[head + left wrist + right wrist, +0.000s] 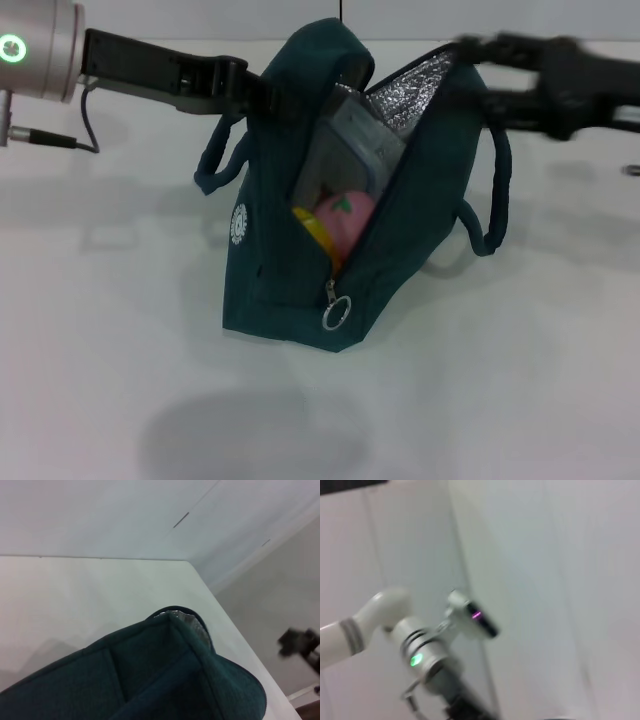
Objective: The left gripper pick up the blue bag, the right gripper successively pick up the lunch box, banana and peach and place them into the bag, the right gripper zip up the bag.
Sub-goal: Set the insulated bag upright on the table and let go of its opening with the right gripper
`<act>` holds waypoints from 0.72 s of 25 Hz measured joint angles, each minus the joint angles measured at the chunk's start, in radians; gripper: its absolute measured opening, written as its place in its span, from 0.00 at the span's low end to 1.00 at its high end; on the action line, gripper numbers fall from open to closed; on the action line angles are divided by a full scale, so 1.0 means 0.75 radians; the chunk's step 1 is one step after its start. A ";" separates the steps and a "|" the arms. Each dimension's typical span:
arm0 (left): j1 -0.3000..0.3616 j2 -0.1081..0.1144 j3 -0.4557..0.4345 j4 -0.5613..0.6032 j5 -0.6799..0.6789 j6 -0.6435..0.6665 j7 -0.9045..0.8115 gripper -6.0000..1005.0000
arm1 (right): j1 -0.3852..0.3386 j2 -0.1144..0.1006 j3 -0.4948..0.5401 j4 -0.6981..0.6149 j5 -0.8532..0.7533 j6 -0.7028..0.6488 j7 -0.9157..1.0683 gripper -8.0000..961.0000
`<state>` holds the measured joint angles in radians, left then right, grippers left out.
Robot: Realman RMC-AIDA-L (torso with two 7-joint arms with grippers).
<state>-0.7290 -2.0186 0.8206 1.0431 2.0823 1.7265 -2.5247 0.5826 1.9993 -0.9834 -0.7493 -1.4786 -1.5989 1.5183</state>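
The blue bag [300, 240] stands on the white table, its mouth open and its silver lining [415, 95] showing. My left gripper [268, 95] is shut on the bag's top left edge and holds it. Inside the bag are the clear grey lunch box [355, 140], the pink peach [347, 215] and a bit of the yellow banana [310, 224]. The zipper's ring pull [336, 312] hangs at the low end of the opening. My right gripper [478, 55] is at the bag's top right edge, blurred. The bag's fabric [150, 680] fills much of the lower half of the left wrist view.
The white table [120, 330] lies under the bag, with a shadow [240, 430] near the front. A side handle loop [495, 200] hangs on the bag's right. The left arm [422, 657] shows in the right wrist view.
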 joint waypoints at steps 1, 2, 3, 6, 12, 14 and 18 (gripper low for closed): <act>0.006 0.001 -0.001 0.000 0.001 0.000 0.001 0.10 | -0.025 -0.008 0.046 0.000 0.002 -0.009 -0.022 0.74; 0.006 0.001 -0.001 0.000 0.001 -0.001 0.001 0.10 | -0.043 -0.012 0.075 0.000 0.000 -0.011 -0.037 0.77; 0.008 0.002 -0.002 0.000 0.001 -0.003 0.001 0.10 | -0.070 -0.018 0.110 0.002 -0.004 -0.003 -0.060 0.77; 0.013 0.003 -0.002 0.000 0.001 -0.006 0.001 0.10 | -0.153 -0.038 0.175 0.027 -0.010 0.073 -0.125 0.77; 0.028 0.004 -0.003 0.000 0.001 -0.009 0.002 0.10 | -0.213 -0.053 0.174 0.228 -0.012 0.229 -0.304 0.77; 0.029 0.004 -0.004 0.000 0.001 -0.011 0.003 0.10 | -0.189 -0.044 0.162 0.286 -0.018 0.260 -0.347 0.77; 0.029 0.003 -0.003 0.000 0.001 -0.012 0.004 0.10 | -0.097 -0.003 0.113 0.333 -0.090 0.376 -0.368 0.77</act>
<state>-0.7070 -2.0160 0.8181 1.0430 2.0833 1.7179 -2.5218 0.5099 1.9971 -0.8990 -0.4998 -1.5461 -1.3167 1.2421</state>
